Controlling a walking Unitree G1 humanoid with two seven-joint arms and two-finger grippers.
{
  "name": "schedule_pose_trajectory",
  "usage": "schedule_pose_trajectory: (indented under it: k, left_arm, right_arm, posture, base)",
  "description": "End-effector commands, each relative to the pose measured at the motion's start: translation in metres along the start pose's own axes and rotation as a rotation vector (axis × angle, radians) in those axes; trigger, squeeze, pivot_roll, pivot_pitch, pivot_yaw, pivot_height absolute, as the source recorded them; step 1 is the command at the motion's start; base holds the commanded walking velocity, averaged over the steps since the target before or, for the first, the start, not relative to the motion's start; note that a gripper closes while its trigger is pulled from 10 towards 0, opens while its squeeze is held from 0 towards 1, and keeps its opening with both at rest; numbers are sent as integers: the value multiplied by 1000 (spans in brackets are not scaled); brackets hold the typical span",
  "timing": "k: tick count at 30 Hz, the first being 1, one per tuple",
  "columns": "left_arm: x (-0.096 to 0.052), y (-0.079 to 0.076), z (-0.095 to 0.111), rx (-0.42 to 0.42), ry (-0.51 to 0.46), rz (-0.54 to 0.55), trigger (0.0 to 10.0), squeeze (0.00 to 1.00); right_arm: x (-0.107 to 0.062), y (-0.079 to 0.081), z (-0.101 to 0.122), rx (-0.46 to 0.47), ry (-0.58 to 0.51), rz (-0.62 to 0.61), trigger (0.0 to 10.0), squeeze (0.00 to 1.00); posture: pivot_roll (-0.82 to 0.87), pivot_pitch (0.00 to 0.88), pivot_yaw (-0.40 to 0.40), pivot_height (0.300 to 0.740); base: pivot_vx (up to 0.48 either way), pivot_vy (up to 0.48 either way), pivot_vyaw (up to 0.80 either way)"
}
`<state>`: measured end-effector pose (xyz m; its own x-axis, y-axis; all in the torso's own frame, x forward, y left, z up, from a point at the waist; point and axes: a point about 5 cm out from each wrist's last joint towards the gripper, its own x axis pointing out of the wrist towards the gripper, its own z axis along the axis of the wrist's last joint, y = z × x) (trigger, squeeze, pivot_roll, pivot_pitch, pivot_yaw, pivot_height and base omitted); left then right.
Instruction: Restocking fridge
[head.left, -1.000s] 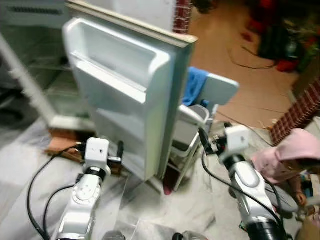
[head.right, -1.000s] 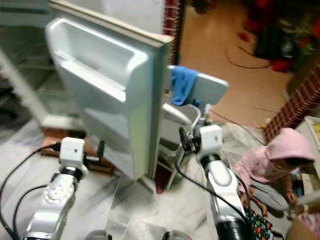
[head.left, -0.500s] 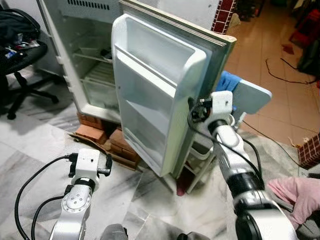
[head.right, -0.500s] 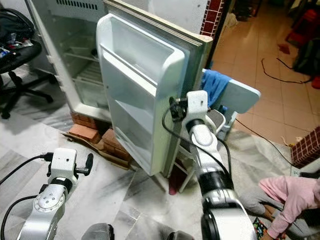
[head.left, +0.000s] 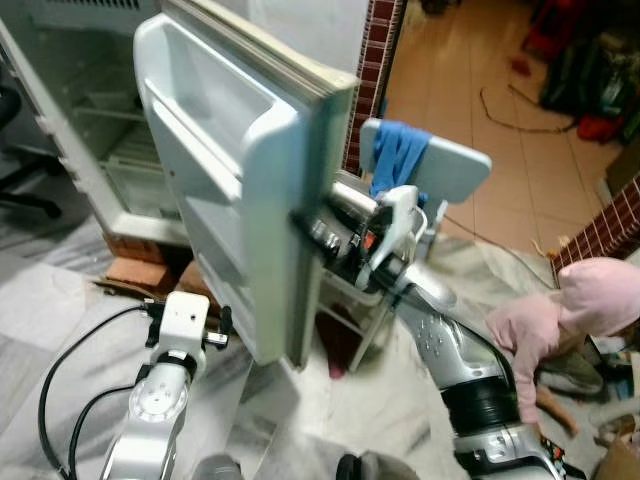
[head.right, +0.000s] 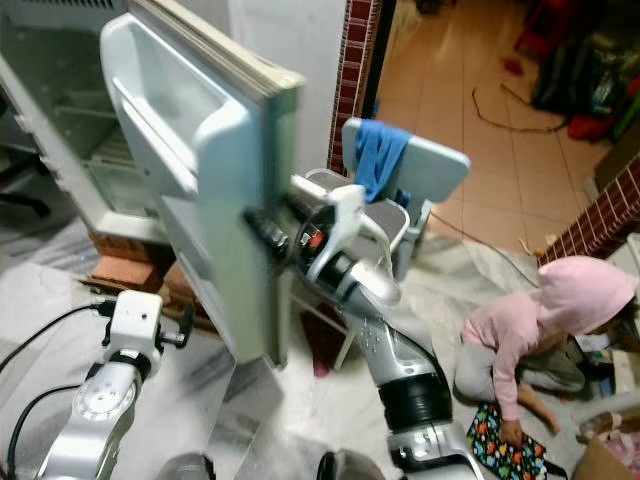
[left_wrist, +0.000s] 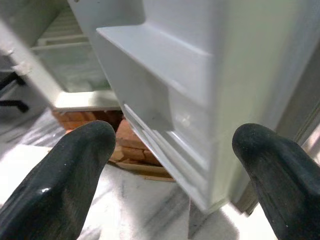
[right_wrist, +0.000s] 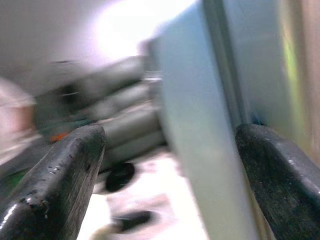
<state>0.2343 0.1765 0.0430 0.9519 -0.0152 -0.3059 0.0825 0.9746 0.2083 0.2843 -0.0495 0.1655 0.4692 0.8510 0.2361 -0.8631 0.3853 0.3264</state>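
R gripper (right_wrist: 165, 150) spread wide, door (head.left: 262, 190) free edge running upright between its fingers, not clamped. L gripper (left_wrist: 170, 150) also spread, door ahead, shelf side. R nearer, so it swings.

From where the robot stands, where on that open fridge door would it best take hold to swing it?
Probably the free vertical edge of the fridge door, approached from the robot's right side. That edge stands far from the hinge and is a narrow slab, so open fingers can straddle it. The right end effector is already there, its fingers spread on either side of the edge. The left end effector hangs low by the door's foot.
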Motion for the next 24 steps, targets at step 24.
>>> schedule_pose_trajectory:
  k: [24]
  left_arm:
    - [-14, 13, -9, -35, 7, 41, 10000, 0]
  right_arm:
    - [-94, -41, -56, -142, 425, -222, 10000, 0]
  posture:
    - [180, 45, -63, 740]
  base:
    - [0, 0, 0]
